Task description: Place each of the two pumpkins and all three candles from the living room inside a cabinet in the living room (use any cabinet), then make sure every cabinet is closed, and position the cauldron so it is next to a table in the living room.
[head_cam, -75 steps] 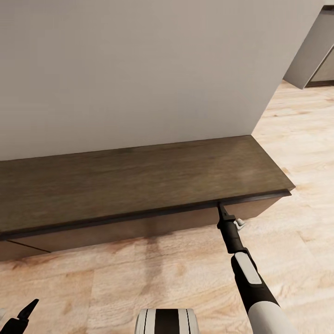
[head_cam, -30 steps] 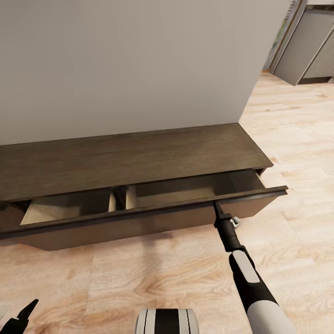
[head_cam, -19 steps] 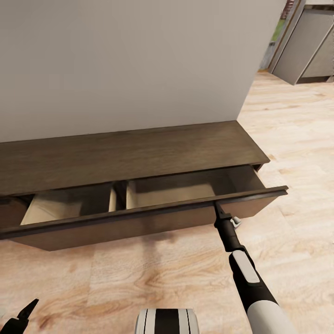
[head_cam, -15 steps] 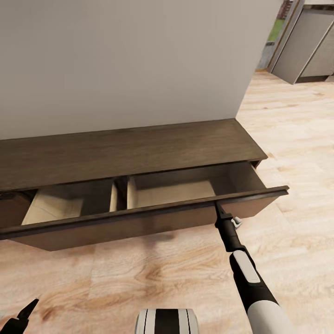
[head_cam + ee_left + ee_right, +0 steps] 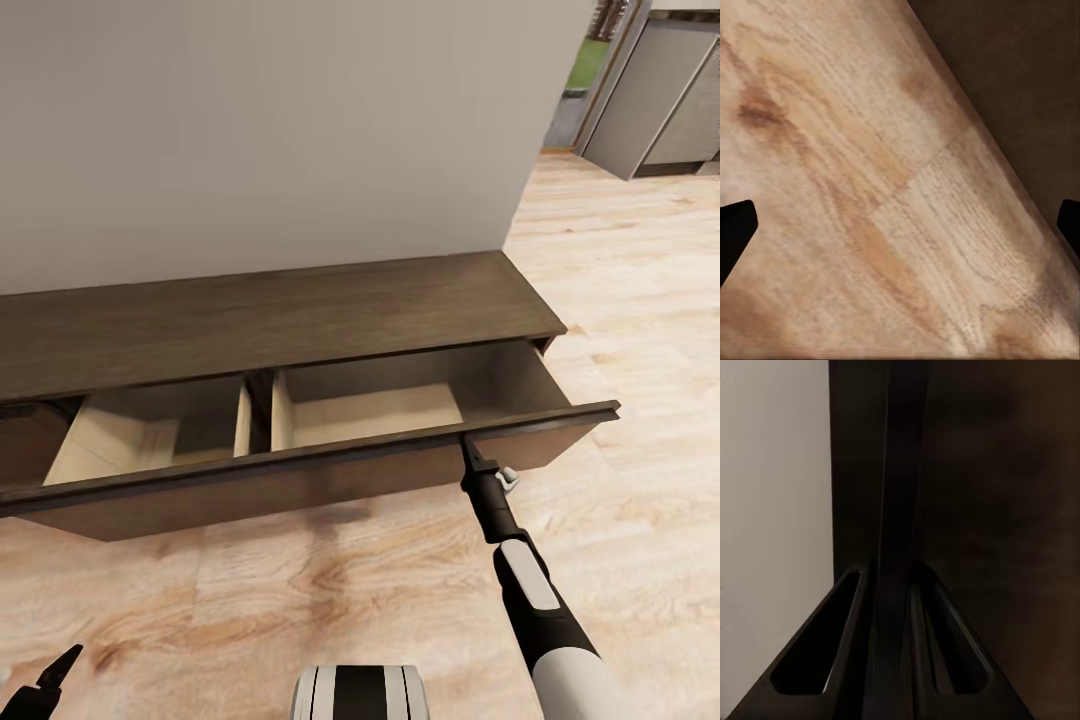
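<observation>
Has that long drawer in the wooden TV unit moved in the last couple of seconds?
Yes. The drawer front was flush under the cabinet top; now it has come out toward the robot, gripped by the right gripper.

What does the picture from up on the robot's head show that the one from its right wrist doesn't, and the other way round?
The head view takes in the whole scene: the long cabinet with its drawer pulled open, two pale compartments with nothing in them, the wood floor, the wall, and the left hand low at the edge. The right wrist view gives the close-up: the right hand with both fingers clamped on the dark top edge of the drawer front. Both show the right hand at that drawer front.
</observation>
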